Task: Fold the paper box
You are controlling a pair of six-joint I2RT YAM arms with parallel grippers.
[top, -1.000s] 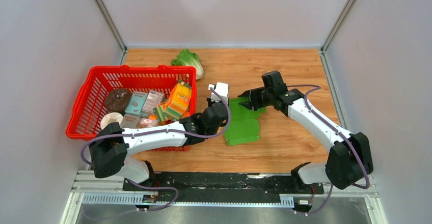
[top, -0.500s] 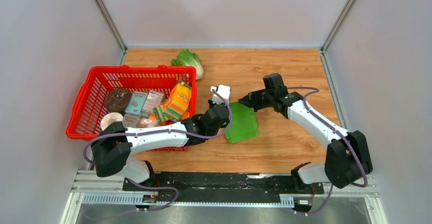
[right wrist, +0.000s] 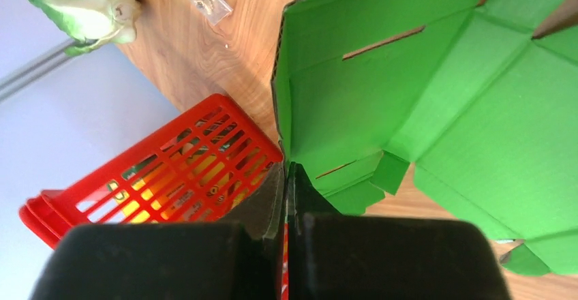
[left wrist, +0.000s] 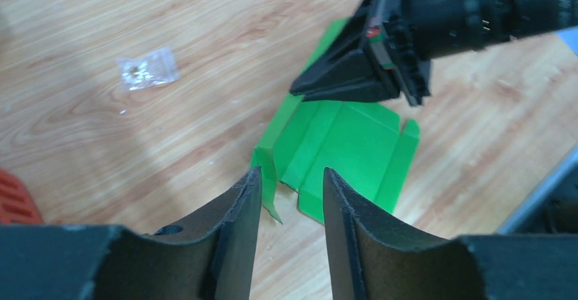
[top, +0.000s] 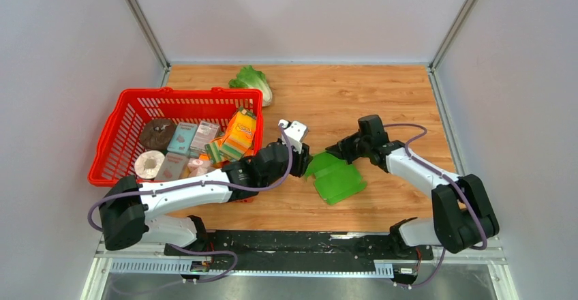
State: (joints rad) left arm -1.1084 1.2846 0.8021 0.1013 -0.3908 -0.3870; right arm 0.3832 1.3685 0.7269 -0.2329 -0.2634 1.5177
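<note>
Starting nearest you, find the box [top: 339, 181] lying part-folded on the table [top: 382, 95]. Your left gripper [left wrist: 292, 174] hovers just beside it, jaws apart and empty, likely ready to press a crease. Your right gripper [right wrist: 286, 167] pinches its far flap, jaws closed, holding it raised.

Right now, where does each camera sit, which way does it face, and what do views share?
Top external: above and behind the robot, looking down at the table; left arm and right arm show whole.
Left wrist: on the left arm, looking down past the open left pincer at paper box and right pincer.
Right wrist: on the right arm, looking along the right pincer, shut on the box's edge.
Shared: both wrist views show the paper box and a clear packet.
</note>
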